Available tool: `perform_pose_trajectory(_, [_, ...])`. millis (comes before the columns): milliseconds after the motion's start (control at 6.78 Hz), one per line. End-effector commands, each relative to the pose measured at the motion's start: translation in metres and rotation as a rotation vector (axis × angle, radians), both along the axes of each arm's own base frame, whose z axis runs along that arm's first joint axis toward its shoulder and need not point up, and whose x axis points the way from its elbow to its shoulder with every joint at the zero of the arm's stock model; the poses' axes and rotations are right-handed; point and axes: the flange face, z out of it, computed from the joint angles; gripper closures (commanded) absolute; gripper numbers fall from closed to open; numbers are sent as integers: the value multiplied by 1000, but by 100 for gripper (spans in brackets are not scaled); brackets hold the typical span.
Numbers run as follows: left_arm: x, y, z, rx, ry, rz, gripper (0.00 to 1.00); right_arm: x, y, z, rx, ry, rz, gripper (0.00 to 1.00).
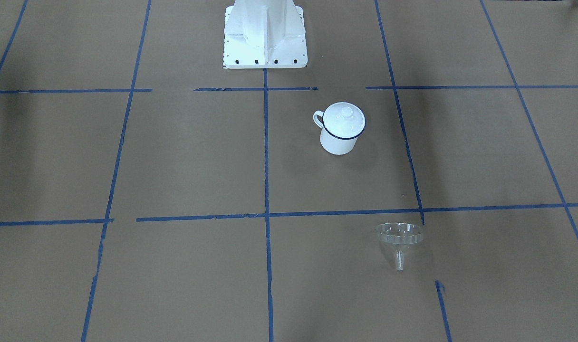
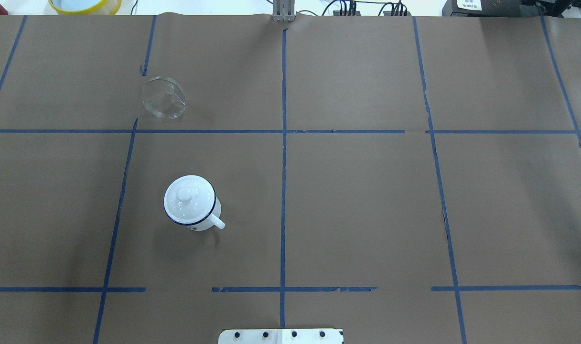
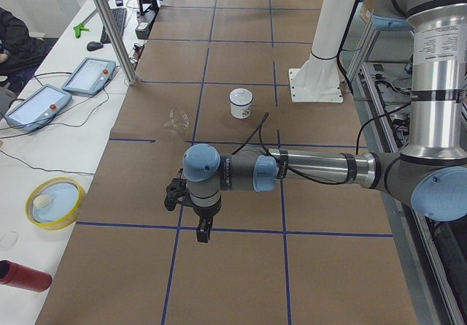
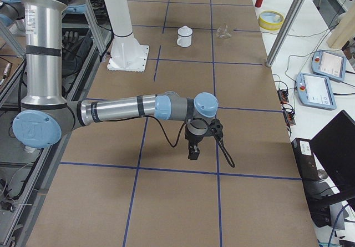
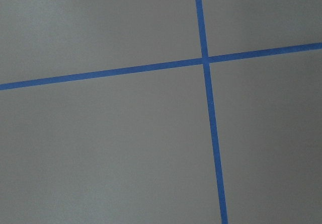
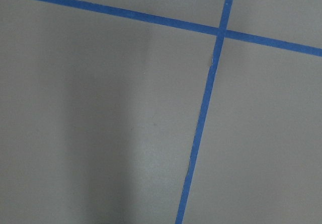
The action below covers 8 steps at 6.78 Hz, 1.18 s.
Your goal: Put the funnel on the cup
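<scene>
Starting arrangement for seating the funnel on the cup. The left gripper (image 3: 203,231) hangs over the brown paper-covered table (image 2: 357,200) near the end on the robot's left, fingers pointing down. The right gripper (image 4: 193,152) hangs likewise near the opposite end. Each shows only in a side view, and the wrist cameras show nothing but paper and crossings of blue tape lines (image 5: 205,59), so it cannot be told whether either gripper is released or clenched; neither appears to carry anything. The small clear plastic funnel with a ribbed rim and thin spout (image 1: 399,235) lies tipped on the paper, apparently resting on its rim and spout. It is inboard of the left gripper and well apart from it. The white enamel mug with a dark blue rim and loop handle (image 1: 340,130) stands upright, also inboard of the left gripper, closer to the robot's white base pedestal (image 1: 265,33) than the funnel is, and well apart from the funnel. Both lie much farther from the right gripper, so the left one seems better placed for the reach. A round white knobbed lid (image 2: 189,198) covers the mug's mouth. Judged from this, the spout cannot enter until the lid is lifted off, so no step of the task is done. The funnel's thin, slick wall may call for a careful grip at the rim.
</scene>
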Motion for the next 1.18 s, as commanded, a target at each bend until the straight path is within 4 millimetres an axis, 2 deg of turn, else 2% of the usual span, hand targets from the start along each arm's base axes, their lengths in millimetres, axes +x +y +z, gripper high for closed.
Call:
perform_pose_trajectory(0, [0,1,1,3,0,0,0,0,0,-1,1,0,0,0])
perform_pose_trajectory(148, [0,-1,1,4,0,0,0,0,0,-1,1,0,0,0])
perform_pose_trajectory(443, [0,-14,-16,30,-1,-6,0,0,0,-1,1,0,0,0])
perform_pose_trajectory(590, [0,-42,-46,66,-5,-14,0,0,0,-1,1,0,0,0])
perform_pose_trajectory(738, [-1,-62,-90,37,0,-113,0,0,0,-1,1,0,0,0])
perform_pose_trajectory(885, [16,-64,-150,44,22,-193,0,0,0,0,0,0,0,0])
perform_pose_trajectory(1033, [77,-57,-210,39,59,-191,0,0,0,-1,1,0,0,0])
